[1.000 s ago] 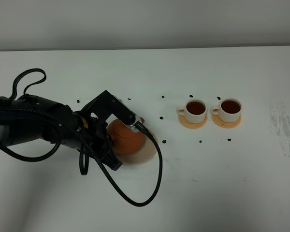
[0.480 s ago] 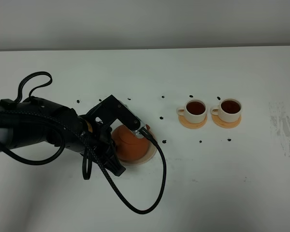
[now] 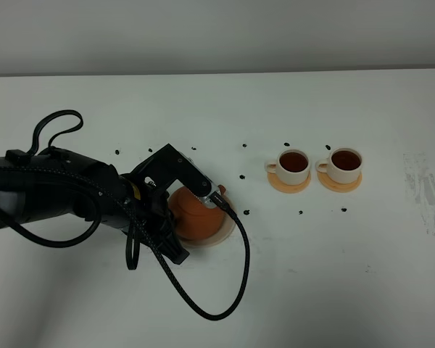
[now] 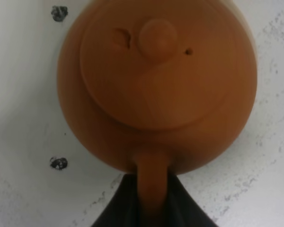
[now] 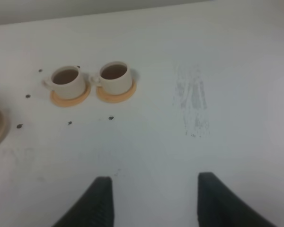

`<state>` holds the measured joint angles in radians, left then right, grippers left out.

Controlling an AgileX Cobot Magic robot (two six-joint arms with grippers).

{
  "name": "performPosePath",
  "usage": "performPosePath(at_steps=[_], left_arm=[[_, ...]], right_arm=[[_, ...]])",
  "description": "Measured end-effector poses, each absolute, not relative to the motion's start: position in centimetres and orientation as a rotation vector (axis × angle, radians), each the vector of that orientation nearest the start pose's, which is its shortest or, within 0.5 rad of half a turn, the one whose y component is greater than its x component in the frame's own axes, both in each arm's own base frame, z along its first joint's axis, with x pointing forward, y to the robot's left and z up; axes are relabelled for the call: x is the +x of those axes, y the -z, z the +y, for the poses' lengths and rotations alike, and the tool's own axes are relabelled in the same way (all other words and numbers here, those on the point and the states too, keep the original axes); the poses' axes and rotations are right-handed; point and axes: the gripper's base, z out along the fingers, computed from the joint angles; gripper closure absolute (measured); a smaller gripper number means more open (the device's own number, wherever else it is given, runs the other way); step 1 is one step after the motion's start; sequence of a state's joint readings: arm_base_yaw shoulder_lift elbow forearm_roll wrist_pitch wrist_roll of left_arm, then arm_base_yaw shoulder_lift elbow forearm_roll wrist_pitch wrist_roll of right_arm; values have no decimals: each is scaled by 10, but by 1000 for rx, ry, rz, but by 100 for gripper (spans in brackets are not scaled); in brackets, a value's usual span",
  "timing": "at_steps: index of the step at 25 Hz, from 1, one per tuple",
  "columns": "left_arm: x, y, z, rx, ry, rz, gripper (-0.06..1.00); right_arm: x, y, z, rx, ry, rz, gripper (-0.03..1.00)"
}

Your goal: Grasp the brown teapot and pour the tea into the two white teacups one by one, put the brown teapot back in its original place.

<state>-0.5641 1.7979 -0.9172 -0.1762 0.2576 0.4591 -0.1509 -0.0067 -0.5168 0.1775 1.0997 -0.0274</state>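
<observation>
Clamping the loop handle of the squat reddish-brown clay teapot (image 4: pixel 156 85), the left gripper (image 4: pixel 151 198) rests it on the round pale beige coaster (image 3: pixel 225 230), since both small cream-white cups (image 3: pixel 293 162) hold tea; the right gripper (image 5: pixel 154 201) waits with jaws wide.

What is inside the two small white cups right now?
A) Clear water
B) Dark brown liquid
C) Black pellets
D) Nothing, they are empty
B: from above, both of the two white teacups show a dark brown surface near the rim, each standing on its own orange coaster.
</observation>
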Motion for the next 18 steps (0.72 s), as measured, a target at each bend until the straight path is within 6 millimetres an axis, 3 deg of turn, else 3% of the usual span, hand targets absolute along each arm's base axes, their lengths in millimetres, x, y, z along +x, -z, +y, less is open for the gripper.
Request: performPosePath(at_steps=[10, 12, 18], left_arm=[[284, -148, -185, 1078, 168, 2391, 84], [284, -151, -185, 1074, 170, 2383, 77], [282, -162, -184, 1062, 177, 2359, 43]], right_arm=[[-8, -280, 16, 112, -102, 2045, 57], [-8, -280, 16, 112, -102, 2045, 57], [-8, -280, 16, 112, -102, 2045, 57]])
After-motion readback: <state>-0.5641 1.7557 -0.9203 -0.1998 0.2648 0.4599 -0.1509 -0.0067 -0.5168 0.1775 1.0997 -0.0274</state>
